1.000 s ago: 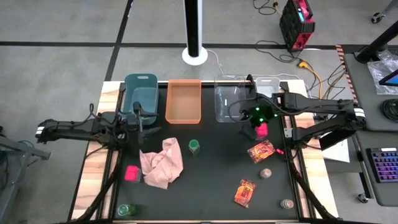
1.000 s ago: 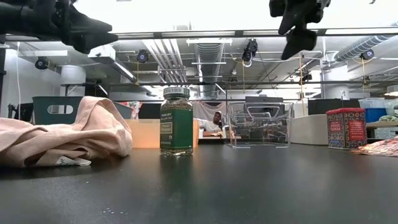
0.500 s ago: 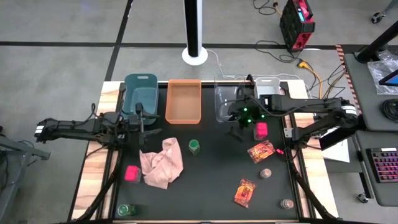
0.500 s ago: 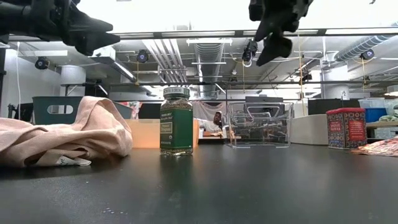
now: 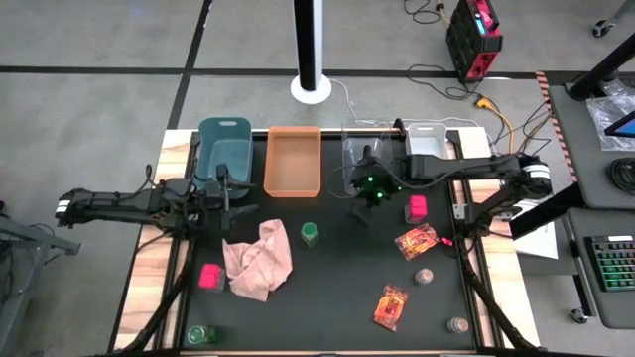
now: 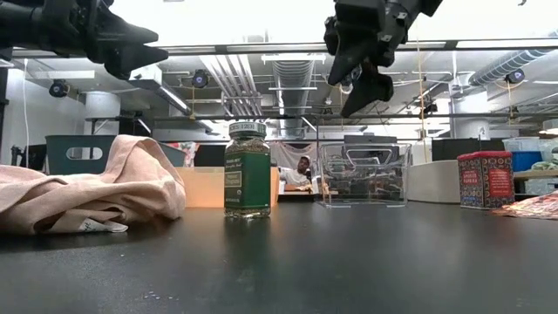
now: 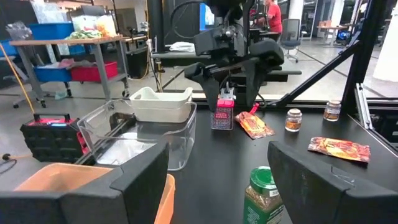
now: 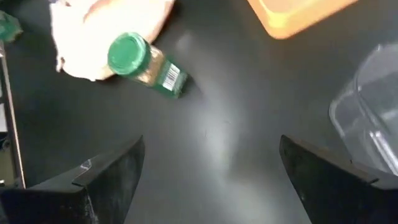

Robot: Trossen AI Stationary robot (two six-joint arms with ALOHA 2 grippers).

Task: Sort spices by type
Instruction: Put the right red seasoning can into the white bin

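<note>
1. Right gripper [image 5: 363,206] hangs empty with fingers spread wide, up off the table just in front of the clear bin [image 5: 363,159].
2. Green-capped jar [image 5: 311,234] stands upright beside the pink cloth [image 5: 260,260], diagonally across from that bin.
3. Left gripper [image 5: 238,193] is open too, parked by the teal bin [image 5: 223,149].

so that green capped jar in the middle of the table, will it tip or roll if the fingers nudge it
The green-capped jar stands upright and looks taller than it is wide, so a push near the cap would probably topple it. Its body looks squarish, so once down it would likely lie flat rather than roll. It looks like hard glass, probably stiff and a little slick to grip.
</note>
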